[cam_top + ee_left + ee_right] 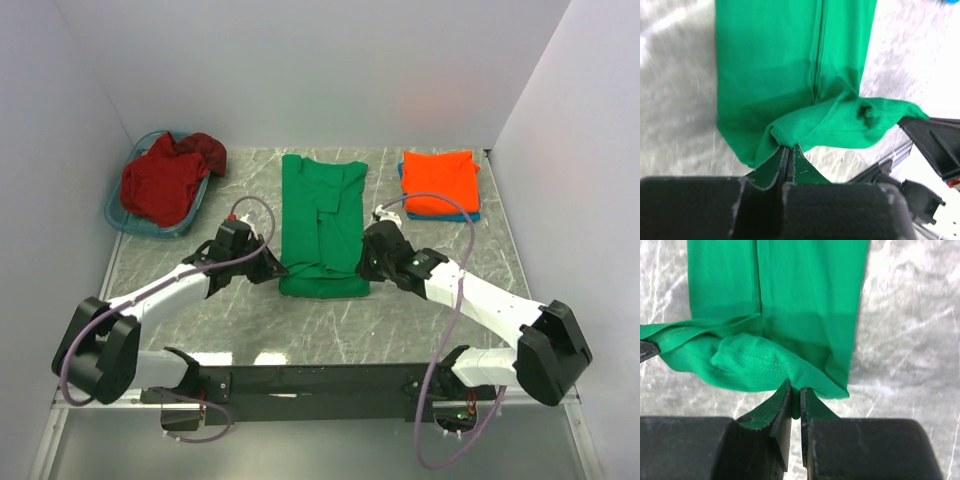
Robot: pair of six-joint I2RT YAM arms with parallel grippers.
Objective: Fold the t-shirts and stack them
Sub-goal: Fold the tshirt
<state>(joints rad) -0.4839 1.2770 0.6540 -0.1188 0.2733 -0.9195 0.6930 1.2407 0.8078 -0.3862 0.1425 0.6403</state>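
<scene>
**Both grippers clamped on the near hem of the green tee**

Closest to the camera in the overhead view is the black mounting rail [320,380] with both arm bases on it. Each arm reaches forward and inward. The left gripper [789,149] has its jaws squeezed together on the near left corner of the green t-shirt [322,215]. The right gripper [795,390] is pinched the same way on the near right corner.

You only really get that from the wrist cams. From above, the fingers are mostly buried under the wrists, so that shot alone wouldn't tell you if they're closed. The wrist views also show the hem bunched up and raised off the table [450,255] between the two grips, sagging in the middle. From above it just looks like a thick roll at the near edge. The left wrist cam also catches a black bit of the right gripper at the far end of the hem.

What the overhead gives you instead is the whole layout. The tee lies mid-table on grey marbled surface, as a long narrow strip running away from the arms, with a flap folded over its middle.

Past the right arm, far right, a folded orange t-shirt [438,180] sits on a blue t-shirt [466,215] that peeks out at its near edge. Far left, a blue bin [114,212] holds crumpled red t-shirts [160,185], one darker than the other, spilling over the right rim.
</scene>
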